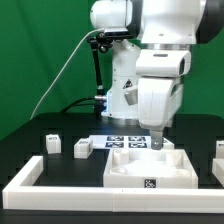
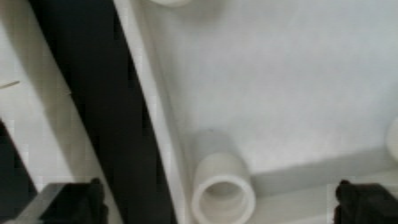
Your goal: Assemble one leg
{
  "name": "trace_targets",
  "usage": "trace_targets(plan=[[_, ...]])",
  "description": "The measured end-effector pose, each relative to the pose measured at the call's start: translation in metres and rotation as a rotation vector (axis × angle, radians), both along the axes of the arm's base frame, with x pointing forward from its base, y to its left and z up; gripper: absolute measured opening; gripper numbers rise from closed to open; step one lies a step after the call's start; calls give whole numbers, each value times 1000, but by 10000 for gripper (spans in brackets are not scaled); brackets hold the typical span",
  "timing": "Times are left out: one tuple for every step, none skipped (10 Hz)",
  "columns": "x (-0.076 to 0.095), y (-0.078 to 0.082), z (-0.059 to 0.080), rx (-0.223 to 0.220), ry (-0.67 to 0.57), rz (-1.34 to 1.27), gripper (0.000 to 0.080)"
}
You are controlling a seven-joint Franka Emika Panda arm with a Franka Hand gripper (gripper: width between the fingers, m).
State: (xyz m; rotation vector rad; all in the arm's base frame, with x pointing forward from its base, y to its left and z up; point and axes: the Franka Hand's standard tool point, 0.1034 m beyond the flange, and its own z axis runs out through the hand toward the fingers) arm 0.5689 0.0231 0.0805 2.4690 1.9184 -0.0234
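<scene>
Two small white legs with black-and-white tags stand on the black table at the exterior view's left, one [image 1: 52,143] farther left and one [image 1: 81,149] nearer the tray. A third leg [image 1: 219,150] shows at the right edge. The wide white tray-shaped piece [image 1: 150,172] lies in the middle. My gripper [image 1: 157,142] hangs over the tray's near part, open and empty. In the wrist view my gripper [image 2: 217,207] is open, its dark fingertips [image 2: 71,205] wide apart, with a round hollow socket [image 2: 222,192] of the tray [image 2: 267,90] between them. No leg shows in the wrist view.
The marker board [image 1: 122,141] lies flat behind the tray. A low white L-shaped wall [image 1: 28,174] borders the table at the front and the exterior view's left. The robot's base [image 1: 118,85] and a cable stand at the back.
</scene>
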Motion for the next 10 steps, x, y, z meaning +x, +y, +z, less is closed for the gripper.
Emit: trace_targets(plan=[[-10, -5, -3, -1, 19, 34, 650], [-13, -6, -4, -2, 35, 77, 650], [-20, -8, -6, -3, 65, 110, 650], [-21, -10, -5, -4, 65, 106, 650], [-21, -10, -6, -4, 65, 106, 650], [-21, -10, -6, -4, 66, 105, 650], [-21, -10, -6, -4, 66, 105, 650], [-24, -11, -6, -2, 60, 102, 650], [-40, -13, -8, 1, 47, 100, 650], [-62, -12, -14, 5, 46, 108, 650]])
